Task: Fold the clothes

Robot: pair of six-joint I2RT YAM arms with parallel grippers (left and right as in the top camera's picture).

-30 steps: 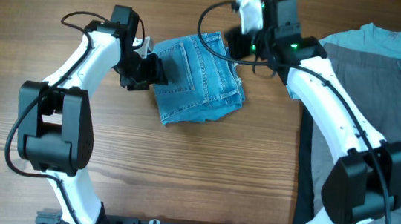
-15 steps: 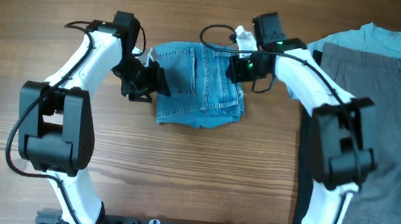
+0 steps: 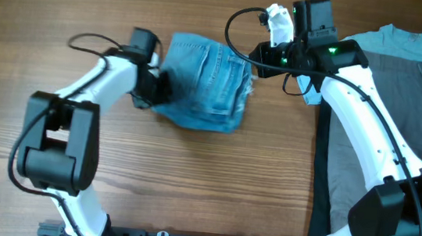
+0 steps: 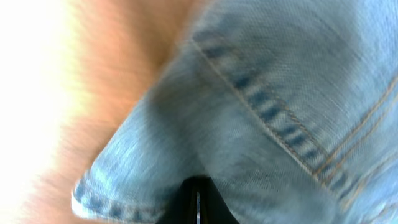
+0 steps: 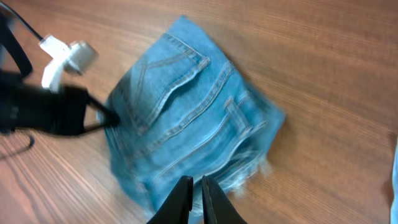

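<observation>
jeans: folded bundle in the middle of the desk, stitched back pocket facing up, frayed hem poking out the right side

left end effector: clamped tight on the jeans' left edge, fingertips showing on top of the denim

right end effector: lifted clear just off the jeans' right side, pinched nearly together, holding nothing

doing it well: my guess is it's squaring up the fold, so drag low and flat or the layers will slide apart

cable: loops near the jeans' top right corner, could snag

grey trousers: well off to the right of the jeans, lying on a pale-blue T-shirt, not blocking
</observation>
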